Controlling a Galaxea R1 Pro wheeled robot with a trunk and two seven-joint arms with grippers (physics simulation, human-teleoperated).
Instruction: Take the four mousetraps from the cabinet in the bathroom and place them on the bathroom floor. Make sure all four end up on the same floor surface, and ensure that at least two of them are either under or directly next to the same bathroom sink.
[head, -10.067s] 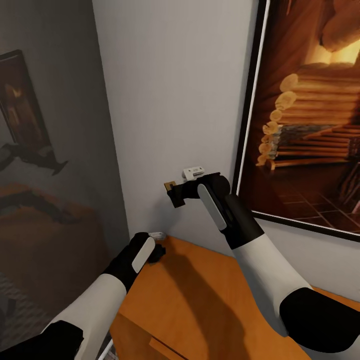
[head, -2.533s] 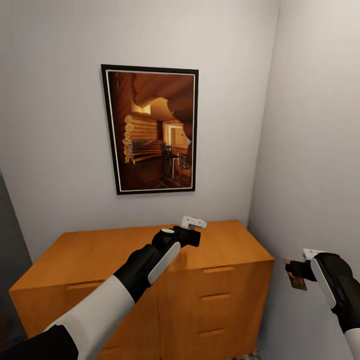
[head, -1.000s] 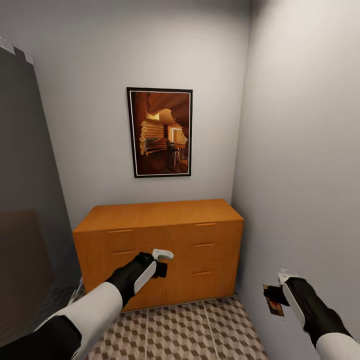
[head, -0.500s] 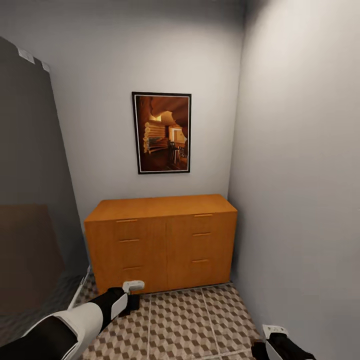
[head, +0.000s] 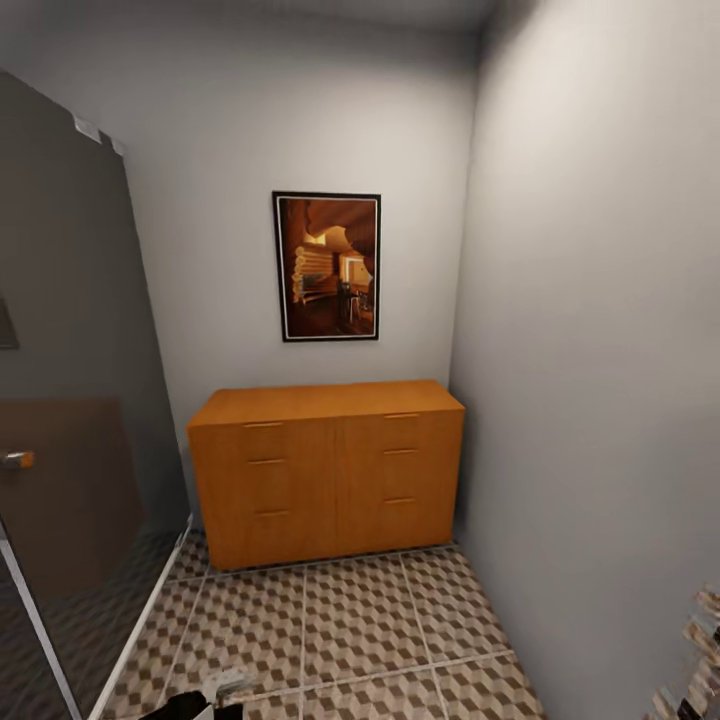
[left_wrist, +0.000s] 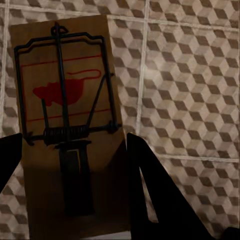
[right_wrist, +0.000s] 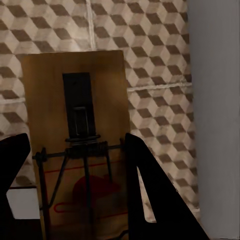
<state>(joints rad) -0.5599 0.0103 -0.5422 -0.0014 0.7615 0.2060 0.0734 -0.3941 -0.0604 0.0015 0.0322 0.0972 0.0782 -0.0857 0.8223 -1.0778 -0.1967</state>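
Cube-patterned tile floor (head: 360, 620) lies before the orange-brown wooden cabinet (head: 325, 470); each tool, left (left_wrist: 70, 165) and right (right_wrist: 75, 165), pinches a flat wooden mousetrap (left_wrist: 70, 125) (right_wrist: 80, 140) above it.

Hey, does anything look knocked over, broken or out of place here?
Nothing stands out. The cabinet is shut and square to the wall, the picture hangs straight, and each gripper holds a mousetrap above the floor.
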